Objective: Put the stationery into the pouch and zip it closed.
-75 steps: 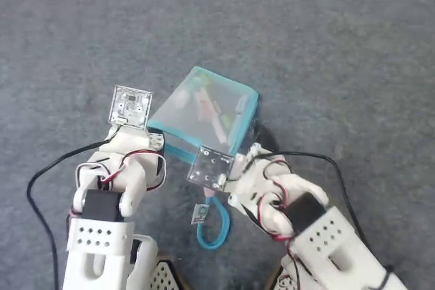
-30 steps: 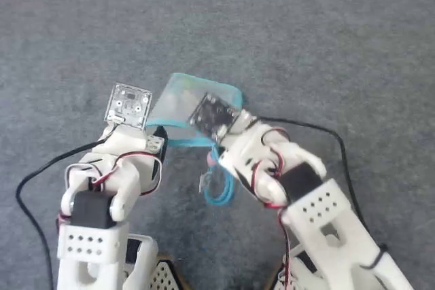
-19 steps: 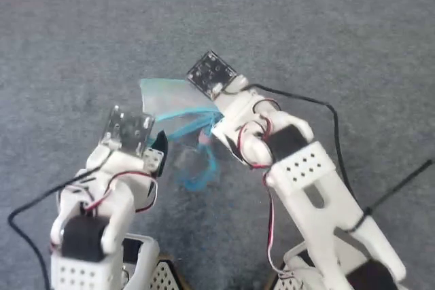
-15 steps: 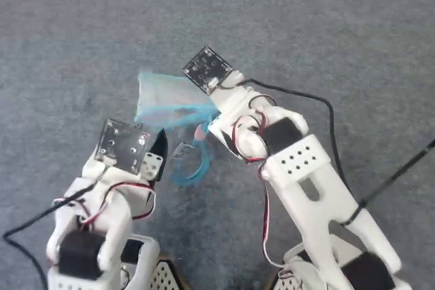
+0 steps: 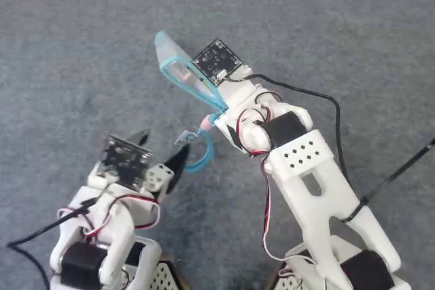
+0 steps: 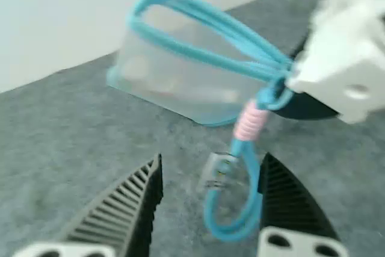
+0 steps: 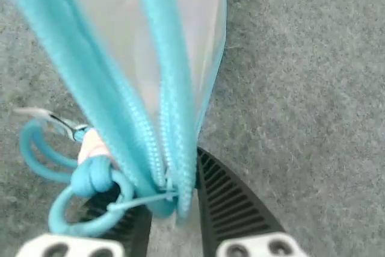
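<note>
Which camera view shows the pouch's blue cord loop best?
The left wrist view: the cord loop hangs whole and close from the pouch. The high view shows it small; the right wrist view shows parts beside the zipper.

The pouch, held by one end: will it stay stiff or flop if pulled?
Probably floppy: the pouch, pinched at one end by the right gripper, has clear walls that curve. Likely light, as that single grip tilts it up. Its cord loop dangles and may swing.
</note>
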Robot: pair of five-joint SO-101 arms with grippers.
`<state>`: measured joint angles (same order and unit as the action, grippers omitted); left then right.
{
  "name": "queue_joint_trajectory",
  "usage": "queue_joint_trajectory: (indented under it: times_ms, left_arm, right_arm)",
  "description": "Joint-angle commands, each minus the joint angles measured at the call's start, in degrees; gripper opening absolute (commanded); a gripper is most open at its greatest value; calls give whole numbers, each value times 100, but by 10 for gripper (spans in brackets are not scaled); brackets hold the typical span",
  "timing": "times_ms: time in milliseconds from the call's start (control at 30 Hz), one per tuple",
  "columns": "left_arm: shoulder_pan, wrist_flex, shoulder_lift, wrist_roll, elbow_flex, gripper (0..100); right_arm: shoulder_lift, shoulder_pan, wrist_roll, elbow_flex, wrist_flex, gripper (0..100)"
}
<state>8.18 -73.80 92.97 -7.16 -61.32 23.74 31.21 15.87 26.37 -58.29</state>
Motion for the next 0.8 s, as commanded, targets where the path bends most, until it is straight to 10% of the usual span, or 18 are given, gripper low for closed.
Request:
queue_joint_trajectory:
  times_ms: [0, 367, 767]
  left_arm:
    - [800, 501, -870, -18, -136, 250]
    - [686, 1196, -1468, -26, -479, 242]
    - [334, 1354, -1433, -53, -462, 10]
  right_arm:
    - [488, 374, -88, -264, -356, 7]
    - [1367, 1165, -35, -35, -910, 7]
    - [1358, 831, 211, 818, -514, 7]
